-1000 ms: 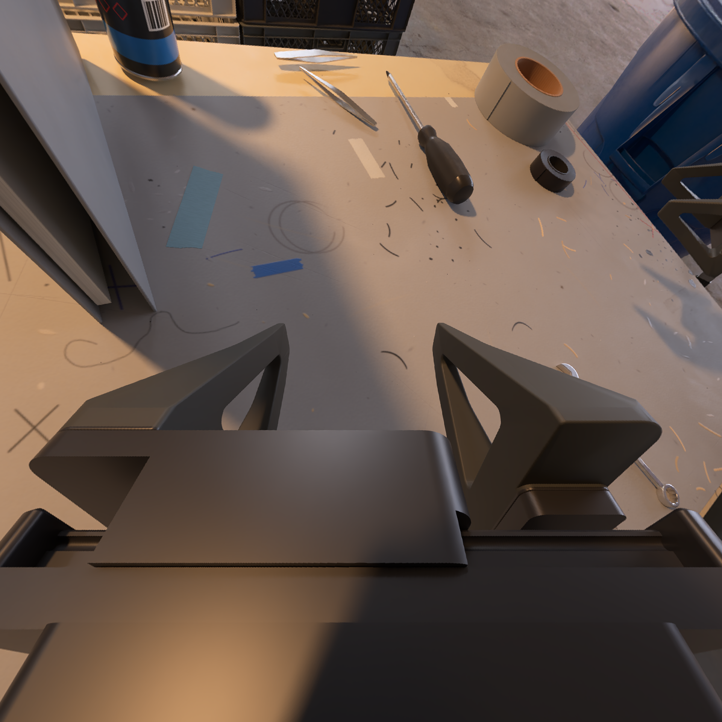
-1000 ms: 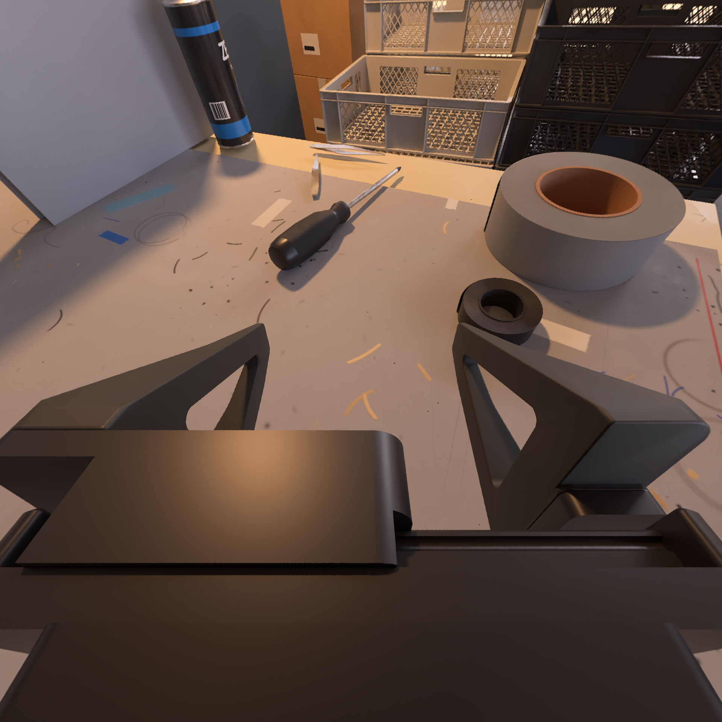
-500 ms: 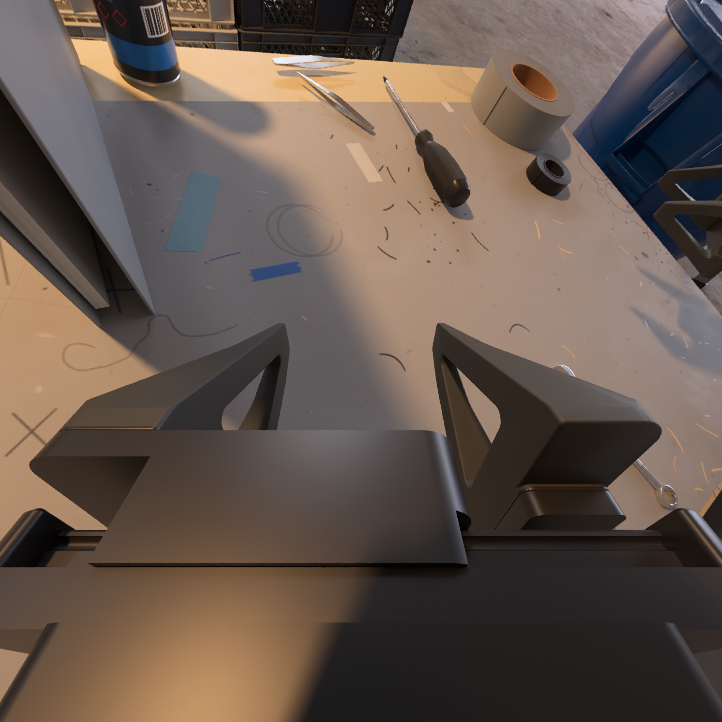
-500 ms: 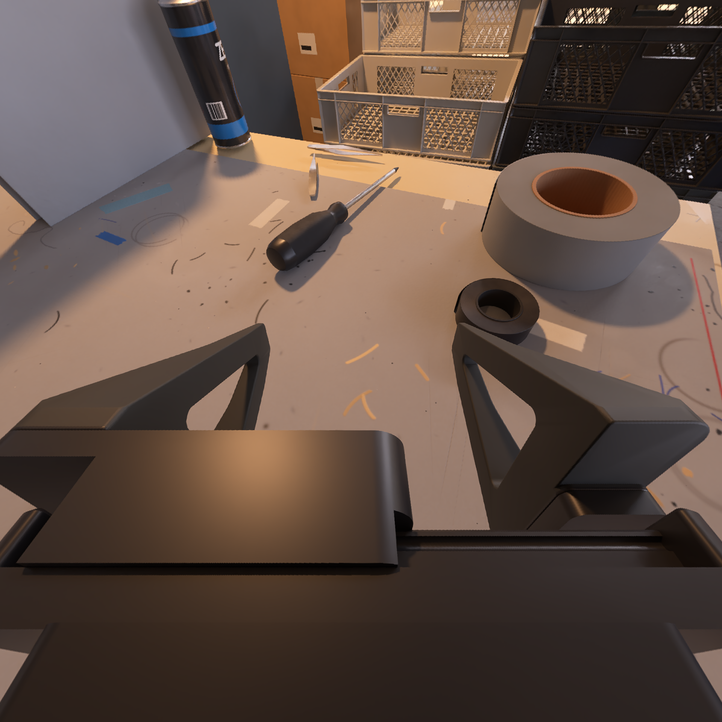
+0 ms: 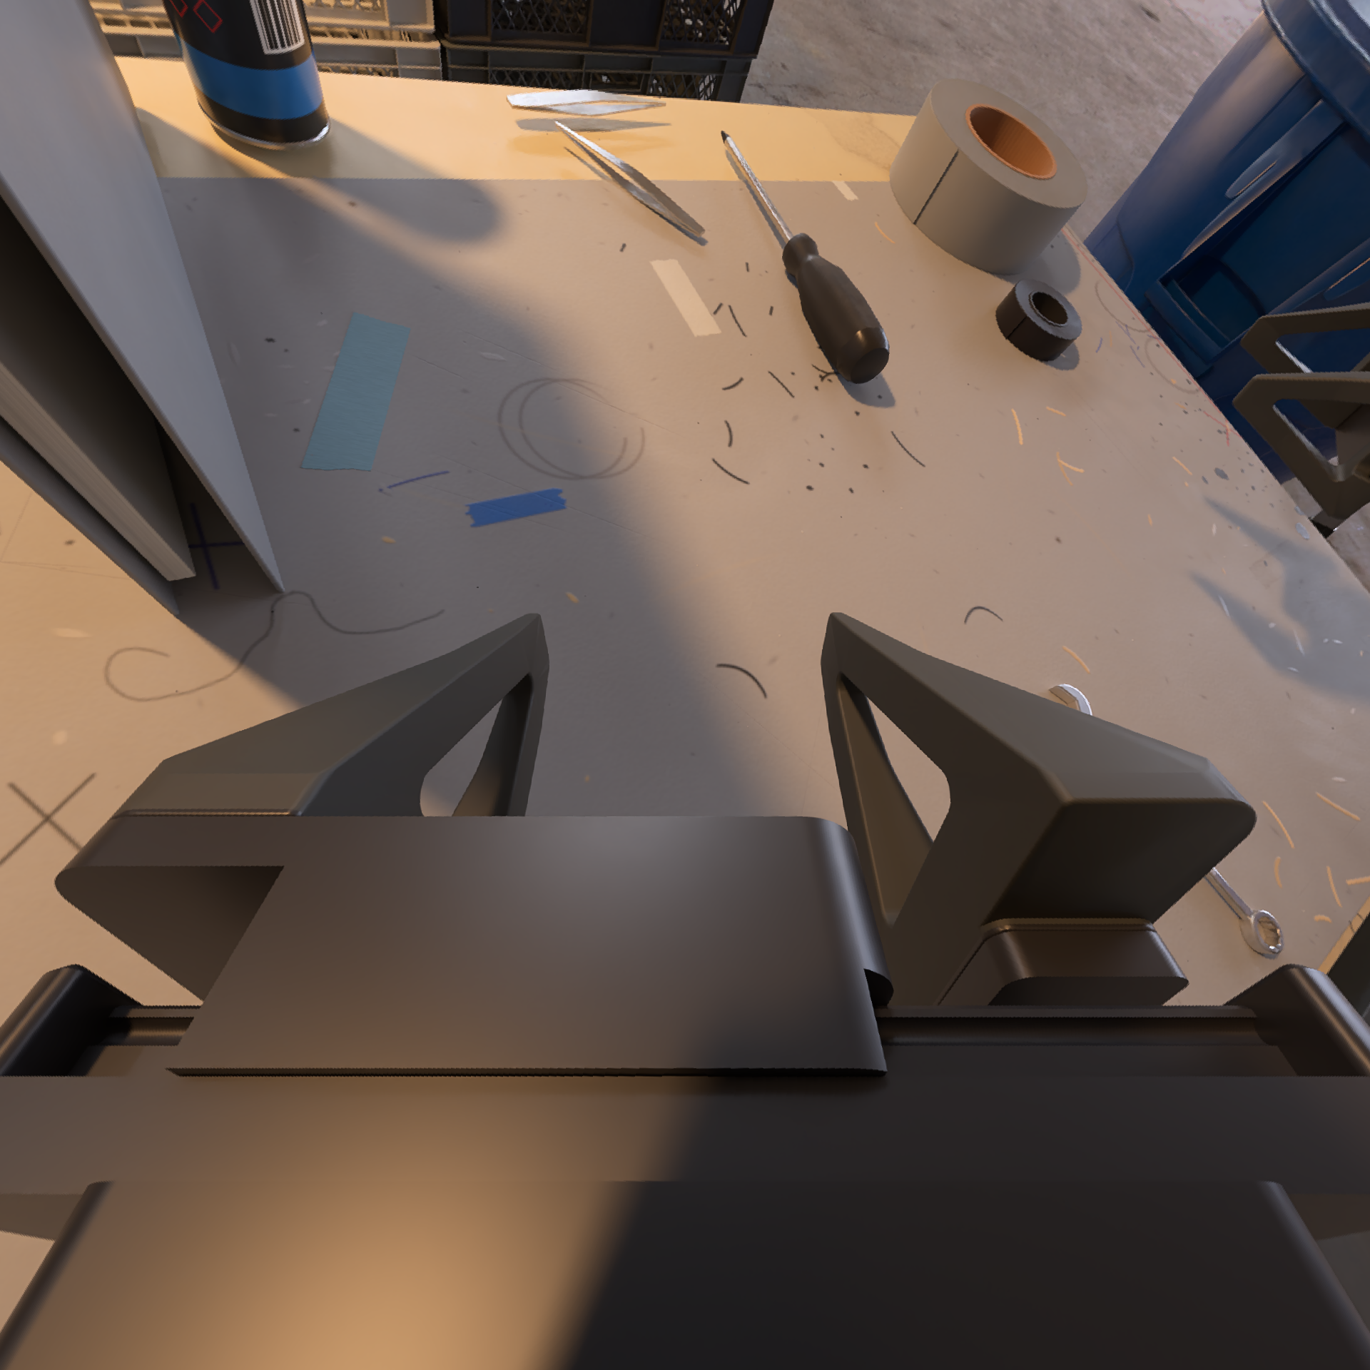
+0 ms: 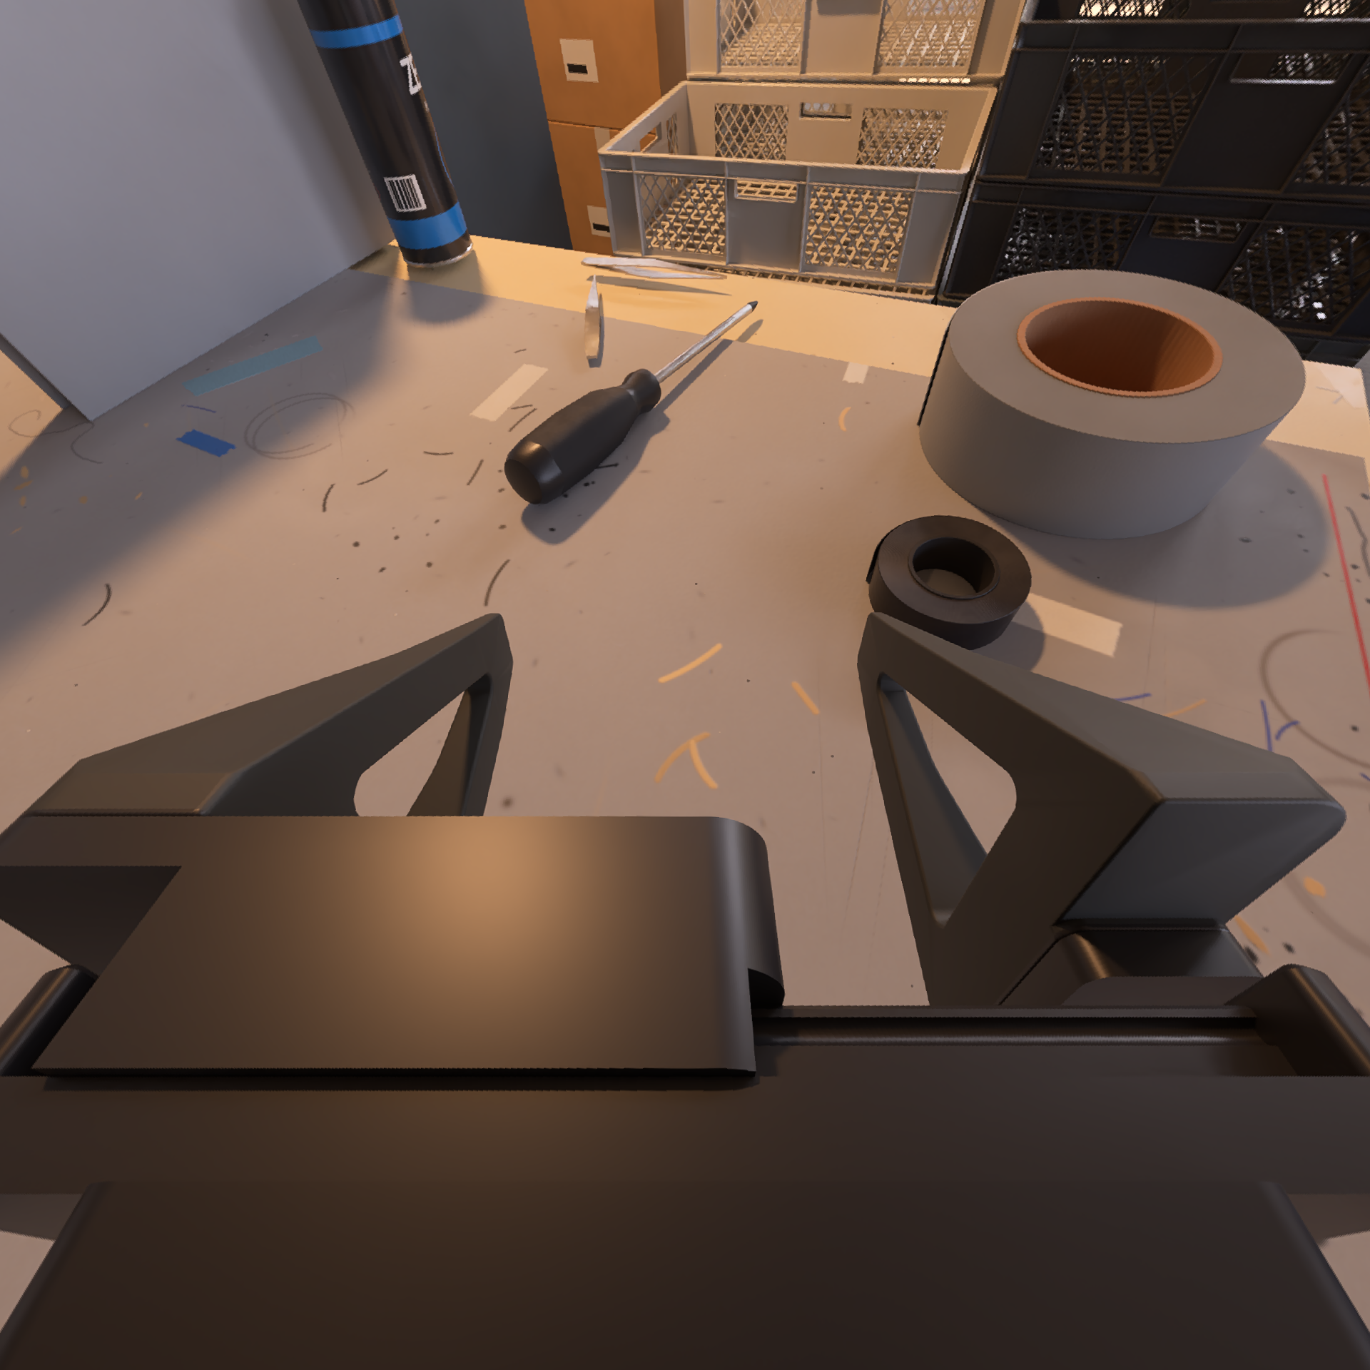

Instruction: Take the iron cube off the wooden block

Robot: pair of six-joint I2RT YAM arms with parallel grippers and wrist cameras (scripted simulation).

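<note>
No iron cube and no wooden block show in either view. My left gripper [image 5: 682,630] is open and empty above the bare tabletop, its two dark fingers well apart. My right gripper [image 6: 682,630] is open and empty too, with its right finger just in front of a small black tape roll [image 6: 949,578]. The right gripper also shows at the far right edge of the left wrist view [image 5: 1312,415], beside the table's edge.
A black-handled screwdriver [image 5: 823,296] [image 6: 593,437], tweezers [image 5: 637,185], a big grey tape roll [image 5: 986,178] [image 6: 1112,400], a blue-banded can [image 5: 252,67] [image 6: 400,148], a grey panel [image 5: 89,296] at left, a wrench [image 5: 1245,919], a blue bin [image 5: 1260,215], and crates [image 6: 786,178] behind the table.
The left wrist view has barely shifted and the objects have slid slightly up and left in the frame. The right wrist view has barely shifted. Both grippers stay open.
</note>
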